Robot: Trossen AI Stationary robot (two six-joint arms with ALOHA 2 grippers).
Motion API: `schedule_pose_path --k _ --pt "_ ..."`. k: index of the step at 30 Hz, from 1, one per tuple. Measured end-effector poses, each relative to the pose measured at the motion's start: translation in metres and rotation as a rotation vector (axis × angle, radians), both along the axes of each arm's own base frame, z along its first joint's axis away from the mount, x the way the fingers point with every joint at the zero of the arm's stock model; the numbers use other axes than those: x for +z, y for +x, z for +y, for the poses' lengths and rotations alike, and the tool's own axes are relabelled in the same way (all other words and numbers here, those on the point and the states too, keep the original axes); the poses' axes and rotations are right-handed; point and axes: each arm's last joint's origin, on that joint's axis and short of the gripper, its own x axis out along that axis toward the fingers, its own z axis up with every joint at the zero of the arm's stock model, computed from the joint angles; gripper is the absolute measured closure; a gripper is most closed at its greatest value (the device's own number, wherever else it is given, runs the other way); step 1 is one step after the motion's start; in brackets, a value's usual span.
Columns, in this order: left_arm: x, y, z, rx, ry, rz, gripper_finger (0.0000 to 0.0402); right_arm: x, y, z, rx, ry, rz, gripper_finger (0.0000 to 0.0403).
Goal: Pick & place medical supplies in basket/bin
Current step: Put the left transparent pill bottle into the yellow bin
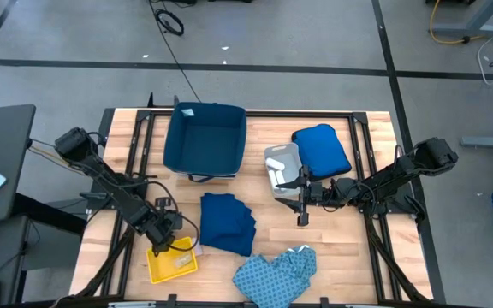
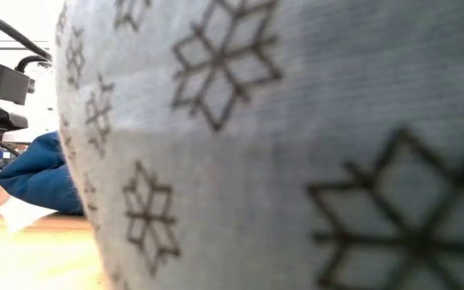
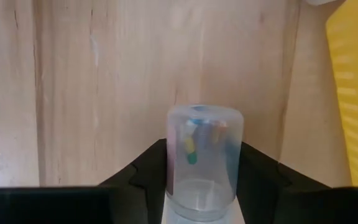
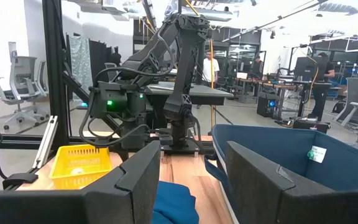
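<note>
1. No words or numbers could be read anywhere.
2. A small white tag point(image 4: 317, 154) hung inside the navy bin point(image 4: 328, 163), but its print was too small to read.
3. The light blue cloth point(image 2: 296, 145) had only star shapes, no letters.

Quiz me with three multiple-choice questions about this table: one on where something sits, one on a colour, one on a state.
1. Where is the yellow tray?
A) beside the left gripper
B) on the floor
C) at the table's far edge

2. What colour is the large bin?
A) red
B) navy
C) green

3. The right gripper has its fingers:
A) shut on a cloth
B) open, holding nothing
C) shut on a packet

Answers:
1 A, the high view shows the tray right by the left gripper.
2 B, its soft walls are navy.
3 B, the right wrist view shows a clear gap between the fingers.
</note>
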Motion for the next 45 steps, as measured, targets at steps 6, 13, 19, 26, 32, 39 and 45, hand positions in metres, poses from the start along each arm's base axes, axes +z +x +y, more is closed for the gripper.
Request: schedule_pose_path --k 6,13,19,26,32,39,45 --pt "0.004 -0.001 0.001 -0.024 0.031 0.007 0.0250 0.000 0.000 0.000 0.000 0.000 0.000 0.0215" --pt "0.035 0.003 0.000 -0.039 0.076 -0.030 0.0250 0.000 0.000 0.000 0.000 0.000 0.000 0.0215" --pt "0.075 0.005 -0.012 -0.117 -0.032 -0.130 0.0250 0.000 0.000 0.000 0.000 0.000 0.000 0.0215" --pt "0.107 0.005 -0.035 -0.234 -0.211 -0.240 0.0250 0.000 0.000 0.000 0.000 0.000 0.000 0.0215" --pt "0.090 0.011 -0.052 -0.344 -0.288 -0.209 0.0250 0.000 0.000 0.000 0.000 0.000 0.000 0.0215" --pt "0.065 0.014 -0.058 -0.359 -0.275 -0.091 0.0250 0.000 0.000 0.000 0.000 0.000 0.000 0.0215" --pt "0.055 0.017 -0.062 -0.360 -0.257 -0.059 0.0244 0.000 0.000 0.000 0.000 0.000 0.000 0.0215"
